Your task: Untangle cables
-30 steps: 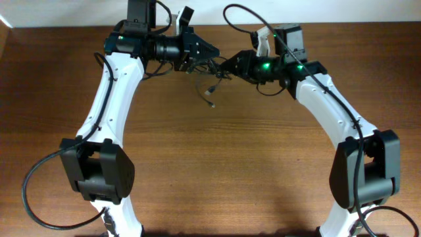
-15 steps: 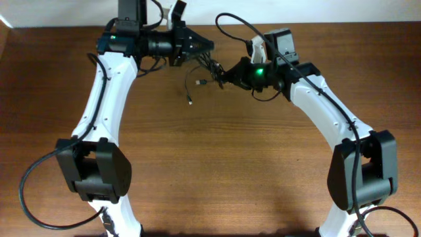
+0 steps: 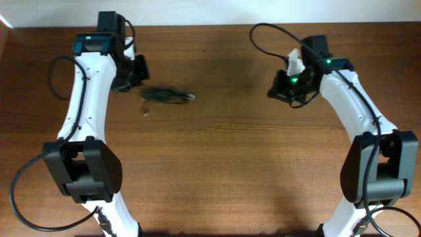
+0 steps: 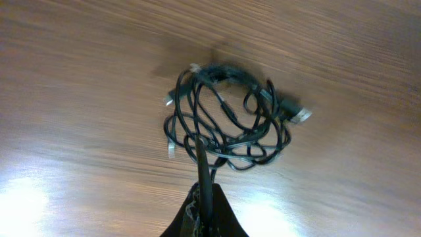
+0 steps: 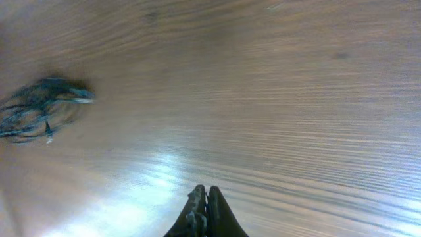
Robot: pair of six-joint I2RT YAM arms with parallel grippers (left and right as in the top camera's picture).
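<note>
The cables [image 3: 164, 95] are a tangled bunch of thin black cords hanging from my left gripper above the wooden table at the back left. The bunch fills the middle of the left wrist view [image 4: 227, 122], with silvery plug tips at its left and right sides. My left gripper [image 3: 138, 72] is just left of the bunch, and in the left wrist view [image 4: 204, 194] it is shut on one black cord that runs out of the bunch. My right gripper [image 3: 273, 91] is shut and empty, far to the right. The right wrist view shows its closed jaws [image 5: 206, 194] and the bunch far off [image 5: 39, 108].
The wooden table [image 3: 217, 164] spreads between the two arms. Thick black robot cables loop off each arm. The table's back edge [image 3: 210, 26] lies just behind both grippers.
The grippers met over the back middle with cords hanging between them. Now they are wide apart; the bunch has gone left with my left gripper and hangs above the table. The right gripper has closed.
</note>
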